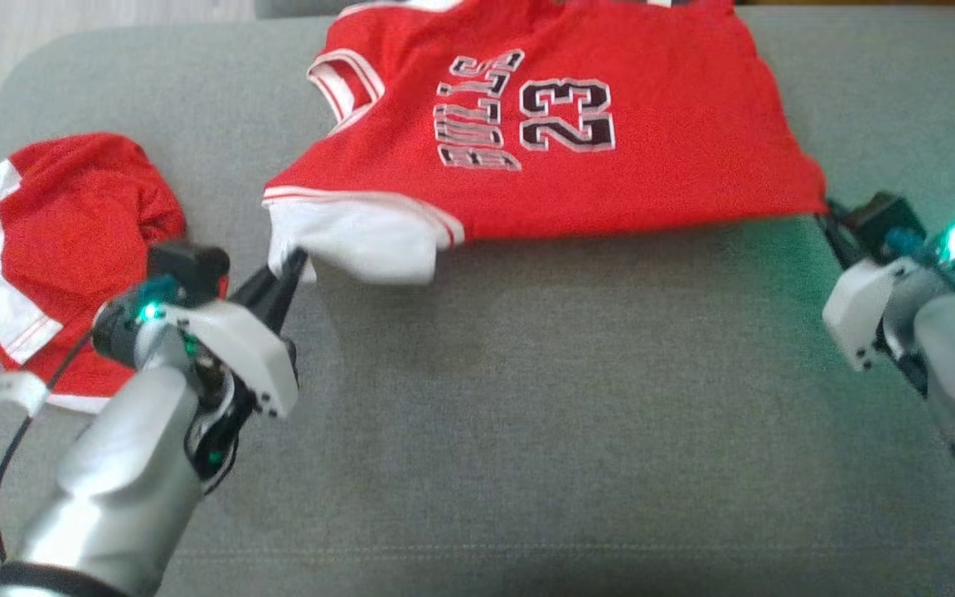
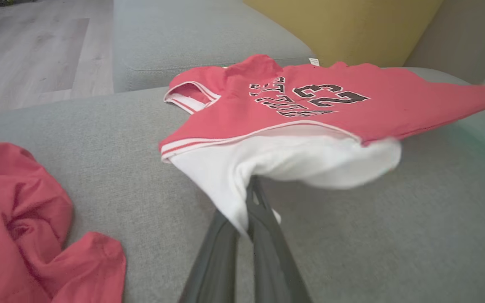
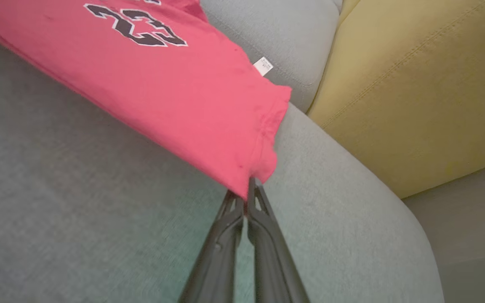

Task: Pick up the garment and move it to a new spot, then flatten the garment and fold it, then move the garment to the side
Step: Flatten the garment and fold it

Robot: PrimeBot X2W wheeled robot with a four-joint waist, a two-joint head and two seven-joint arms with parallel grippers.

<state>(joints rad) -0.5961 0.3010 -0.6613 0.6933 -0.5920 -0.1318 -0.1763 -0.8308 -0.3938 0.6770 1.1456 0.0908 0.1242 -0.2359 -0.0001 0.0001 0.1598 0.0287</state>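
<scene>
A: What is held here?
B: The left gripper (image 2: 251, 202) is pinched shut on the white corner of the shirt (image 1: 569, 124). The right gripper (image 3: 249, 191) is pinched shut on a red corner.
A: Where is the shirt?
B: It is stretched between them, with its near edge lifted off the grey couch (image 1: 569, 414). The number faces up. Red shorts (image 1: 71, 232) lie bunched to the left, apart from it. A yellow cushion (image 3: 415, 84) sits behind.

The jersey (image 1: 652, 166) is matt red cloth, the sofa seat (image 1: 569, 414) coarse grey weave, the left forearm (image 1: 121, 489) smooth silvery metal with sheen.
</scene>
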